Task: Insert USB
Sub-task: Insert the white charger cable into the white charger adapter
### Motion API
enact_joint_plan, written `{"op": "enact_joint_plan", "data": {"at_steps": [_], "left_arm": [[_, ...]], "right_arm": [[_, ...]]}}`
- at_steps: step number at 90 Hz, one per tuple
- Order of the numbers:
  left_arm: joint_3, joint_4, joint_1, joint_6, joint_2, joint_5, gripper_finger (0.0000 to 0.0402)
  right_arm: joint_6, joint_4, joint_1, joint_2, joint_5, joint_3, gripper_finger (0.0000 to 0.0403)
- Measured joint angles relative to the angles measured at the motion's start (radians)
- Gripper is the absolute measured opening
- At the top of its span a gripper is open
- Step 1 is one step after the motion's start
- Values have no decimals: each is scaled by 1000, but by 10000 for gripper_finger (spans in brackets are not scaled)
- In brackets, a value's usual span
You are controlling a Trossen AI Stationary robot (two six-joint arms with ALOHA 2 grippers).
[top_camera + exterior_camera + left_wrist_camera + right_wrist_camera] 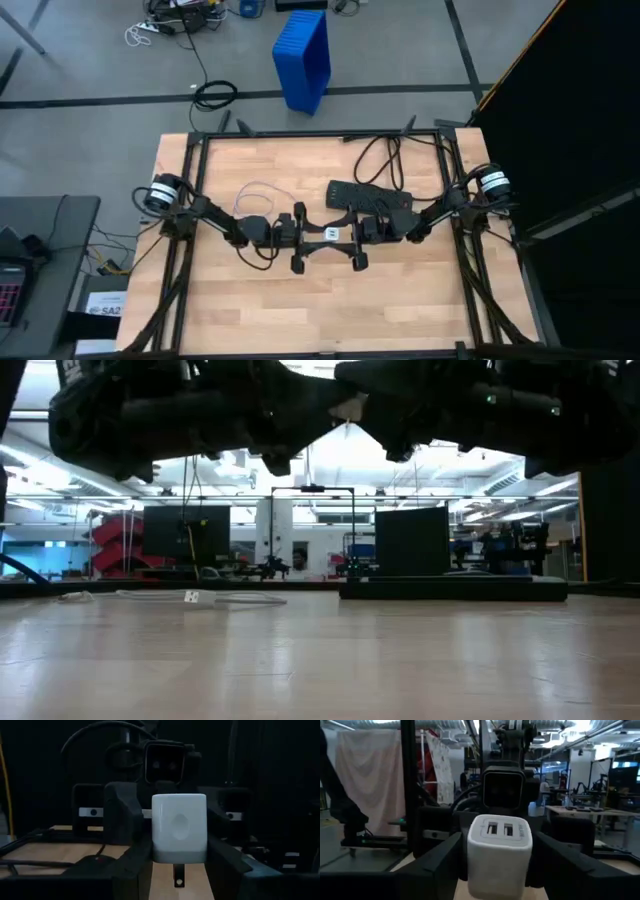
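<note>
Two arms meet nose to nose over the middle of the tabletop [250,300], each stretched level from its own side.

Item 1, left gripper [314,236]: clenched on a white charger block [328,234], its fingers pressed against the block's two sides.

Item 2, right gripper [344,235]: clamped on the same block from the opposite end, its fingers likewise flanking the sides.

Item 3, USB cable [262,189]: thin, white and looped, lying loose on the tabletop at 10 o'clock from the block, apart from both grippers and held by neither.

Item 4, black power strip [372,195]: flat on the tabletop at 1 o'clock from the block, with its black cord [385,155] running off toward 12 o'clock.

Item 5, blue bin [303,55]: on the floor beyond the tabletop, at 12 o'clock.

View notes:
- Only the high view shows the cable's loop and both arms at once.
- Only the low view shows that both grippers hang clear above the wood. It also shows the cable's small white plug [190,597] resting on the surface, with the strip off to 3 o'clock of it.
- Only the left wrist view shows the block's plain face and a metal prong [178,876] under it.
- Only the right wrist view shows the block's two ports [500,829], both unoccupied.
</note>
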Motion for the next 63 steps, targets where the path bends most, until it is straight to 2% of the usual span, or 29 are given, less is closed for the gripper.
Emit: {"op": "enact_joint_plan", "data": {"at_steps": [33,63], "left_arm": [[5,-35,-1,6,0,-3,124],[5,-34,-2,1,1,-7,124]], "right_arm": [[6,7,5,0,-6,0,139],[23,-5,2,0,-9,-1,128]]}}
